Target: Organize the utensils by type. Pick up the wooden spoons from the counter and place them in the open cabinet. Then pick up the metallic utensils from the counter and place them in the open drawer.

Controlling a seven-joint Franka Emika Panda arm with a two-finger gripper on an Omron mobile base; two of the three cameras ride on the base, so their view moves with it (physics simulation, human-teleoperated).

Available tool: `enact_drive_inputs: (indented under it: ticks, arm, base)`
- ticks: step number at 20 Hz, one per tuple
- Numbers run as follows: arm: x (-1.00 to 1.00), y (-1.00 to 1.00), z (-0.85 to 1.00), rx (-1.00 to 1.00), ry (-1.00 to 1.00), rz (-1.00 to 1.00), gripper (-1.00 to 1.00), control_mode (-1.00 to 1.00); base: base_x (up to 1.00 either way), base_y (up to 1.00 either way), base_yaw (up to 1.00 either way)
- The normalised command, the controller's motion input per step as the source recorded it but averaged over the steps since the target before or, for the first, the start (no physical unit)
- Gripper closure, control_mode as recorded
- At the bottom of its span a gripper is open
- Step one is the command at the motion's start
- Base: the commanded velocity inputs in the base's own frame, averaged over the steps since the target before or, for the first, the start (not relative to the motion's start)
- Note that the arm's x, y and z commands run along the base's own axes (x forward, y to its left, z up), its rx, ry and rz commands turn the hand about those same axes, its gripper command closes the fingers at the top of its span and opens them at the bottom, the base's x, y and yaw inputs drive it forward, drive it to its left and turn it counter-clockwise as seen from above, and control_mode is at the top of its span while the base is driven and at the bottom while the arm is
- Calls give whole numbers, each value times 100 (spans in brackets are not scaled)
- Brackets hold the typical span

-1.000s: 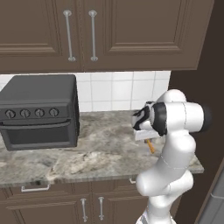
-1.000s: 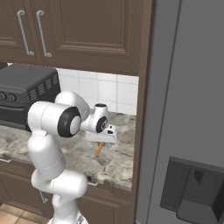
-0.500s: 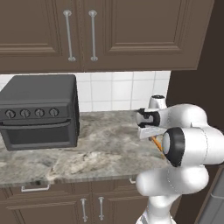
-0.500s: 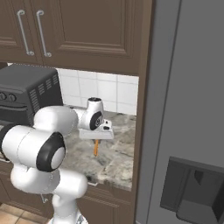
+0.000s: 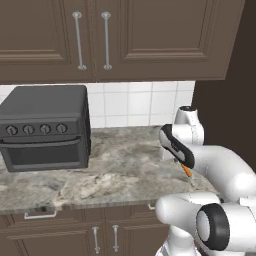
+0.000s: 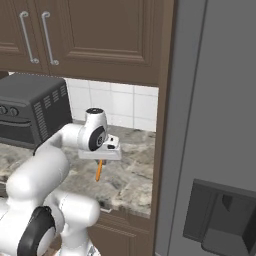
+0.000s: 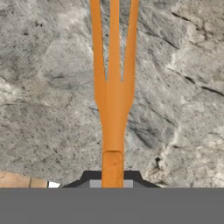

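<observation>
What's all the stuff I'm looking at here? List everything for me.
Orange fork: one, three-pronged, held in the gripper, hanging over the counter.
Counter: one, grey-and-tan veined stone, on dark brown base cabinets.
Toaster oven: one, dark grey with four knobs, on the counter's left.
Wall cabinets: dark brown, doors closed, silver bar handles, above the counter.
Backsplash: white tiles, behind the counter.
Fridge: one, grey, right of the counter.
Robot arm: one, white with dark joints.
Gripper: one, shut on the fork's handle.

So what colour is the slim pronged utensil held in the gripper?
Orange; the slim pronged utensil shows best in the hand view, above the veined stone counter.
</observation>
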Motion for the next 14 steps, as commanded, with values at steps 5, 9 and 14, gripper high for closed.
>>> enact_drive_inputs:
  ticks: [5,9,14]
  arm:
    - [-48,1,38,0,3,-7,100,-100]
    - [-5,0,3,0,12,-1,100,-100]
    - [0,0,0,0,0,0,100,100]
  base:
    - [0,0,0]
    - [0,0,0]
    - [-23,0,0]
